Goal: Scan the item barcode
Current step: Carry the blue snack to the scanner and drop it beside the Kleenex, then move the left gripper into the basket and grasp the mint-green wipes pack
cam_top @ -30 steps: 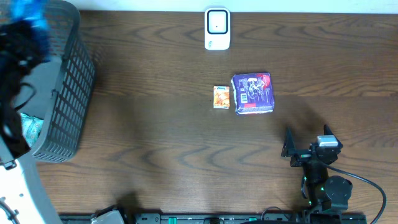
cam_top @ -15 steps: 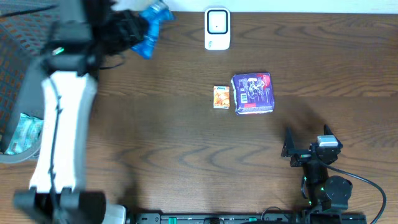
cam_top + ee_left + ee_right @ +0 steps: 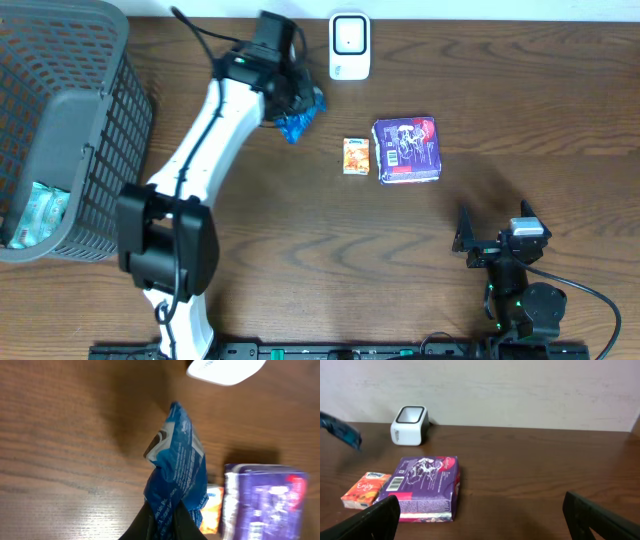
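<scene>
grey plastic mesh basket (image 3: 100,150) at tabletop's left edge, left gripper (image 3: 287,97) pinched tight on crinkly blue foil packet (image 3: 177,467) near far edge, just left of white box scanner (image 3: 349,46), right gripper (image 3: 495,238) jaws wide, empty, near front-right corner

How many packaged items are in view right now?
4: a blue packet held in the left fingers near the scanner, a small orange pack beside a purple pack mid-table, and a pale green packet in the basket, which may hide more.
</scene>
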Robot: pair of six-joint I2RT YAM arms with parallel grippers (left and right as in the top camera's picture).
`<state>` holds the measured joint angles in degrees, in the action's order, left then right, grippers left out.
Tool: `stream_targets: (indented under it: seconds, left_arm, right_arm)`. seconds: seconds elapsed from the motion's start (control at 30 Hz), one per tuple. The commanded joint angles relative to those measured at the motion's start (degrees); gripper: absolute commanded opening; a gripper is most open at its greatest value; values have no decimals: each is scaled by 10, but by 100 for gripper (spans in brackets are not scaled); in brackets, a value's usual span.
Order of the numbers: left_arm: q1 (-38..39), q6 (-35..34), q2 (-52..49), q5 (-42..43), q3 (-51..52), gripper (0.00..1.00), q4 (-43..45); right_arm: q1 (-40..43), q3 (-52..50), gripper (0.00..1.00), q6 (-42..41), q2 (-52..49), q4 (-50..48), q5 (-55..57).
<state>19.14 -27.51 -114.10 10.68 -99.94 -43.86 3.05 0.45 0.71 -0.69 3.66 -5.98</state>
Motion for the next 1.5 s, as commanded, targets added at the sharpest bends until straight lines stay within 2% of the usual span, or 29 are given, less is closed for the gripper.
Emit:
stream_targets:
  seconds: [0.0, 0.33, 0.4, 0.5, 0.53, 0.6, 0.77, 0.83, 0.97, 1.03, 1.1, 1.17, 1.23, 1.33, 1.43, 1.47]
  left_arm:
    - [25, -36, -26, -68, 13, 7, -2]
    - [71, -45, -90, -68, 16, 8, -28]
    - [78, -45, -92, -67, 16, 17, -40]
    - [85, -45, -90, -66, 16, 17, -54]
    - [85, -45, -90, -66, 16, 24, -59]
    - [87, -45, -90, -61, 16, 26, -71]
    - [86, -38, -89, 7, 15, 26, -79]
    - [84, -21, -87, 38, 7, 21, -80]
    - [72, 18, -71, 49, -28, 19, -95]
    - [55, 30, -52, 47, -59, 23, -116]
    - [33, 47, -30, 44, -91, 29, -130]
    - [1, 63, 3, 28, -122, 41, -143]
    - [-25, 78, 30, 17, -139, 44, -147]
    - [-89, 101, 92, 10, -156, 52, -146]
    - [-174, 110, 163, -43, -156, 57, -136]
    - [-226, 134, 194, -80, -156, 58, -131]
  right_arm:
    - [3, -1, 99, 9, 3, 2, -3]
    - [3, -1, 99, 9, 3, 2, -3]
    - [3, -1, 99, 9, 3, 2, -3]
    - [3, -1, 99, 9, 3, 2, -3]
    - [3, -1, 99, 9, 3, 2, -3]
    - [3, -1, 99, 9, 3, 2, -3]
    - [3, -1, 99, 9, 3, 2, -3]
    - [3, -1, 99, 9, 3, 2, -3]
    - [3, -1, 99, 9, 3, 2, -3]
    - [3, -1, 99, 9, 3, 2, -3]
    - [3, -1, 99, 9, 3, 2, -3]
    - [3, -1, 99, 9, 3, 2, -3]
    - [3, -1, 99, 9, 3, 2, -3]
    - [3, -1, 99, 9, 3, 2, -3]
    - [3, -1, 99, 9, 3, 2, -3]
    - [3, -1, 99, 9, 3, 2, -4]
